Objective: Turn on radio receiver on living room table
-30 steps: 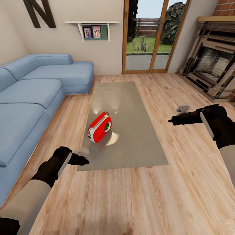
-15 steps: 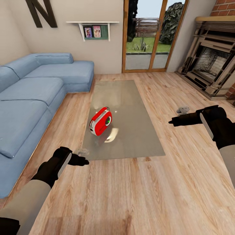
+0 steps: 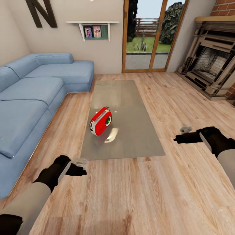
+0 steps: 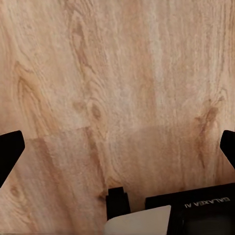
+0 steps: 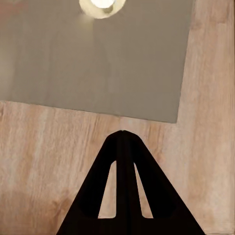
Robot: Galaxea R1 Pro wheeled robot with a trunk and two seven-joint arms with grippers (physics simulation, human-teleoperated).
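The red radio receiver [image 3: 100, 121], white-trimmed with a round dark dial showing green, stands tilted on the long grey glossy table [image 3: 130, 137]. It sits left of the table's middle, in the living room. My left gripper [image 3: 83, 171] hangs over the plank floor just off the table's near left corner. In the left wrist view its fingers [image 4: 10, 152] are spread to the picture's edges, so my left gripper [image 4: 117, 147] is open and empty. My right gripper [image 3: 176, 139] hovers right of the table. My right gripper [image 5: 122, 133] is shut to a point and holds nothing, just short of the table's corner [image 5: 98, 63].
A blue sectional sofa [image 3: 32, 94] runs along the left, close to the table's left side. A brick fireplace [image 3: 212, 65] stands at the right, with glass doors [image 3: 147, 36] at the back. Light wood floor [image 3: 130, 195] spreads between me and the table.
The view shifted early on, leaving the table farther off. Since then both arms have sunk lower over the floor. The radio has not moved.
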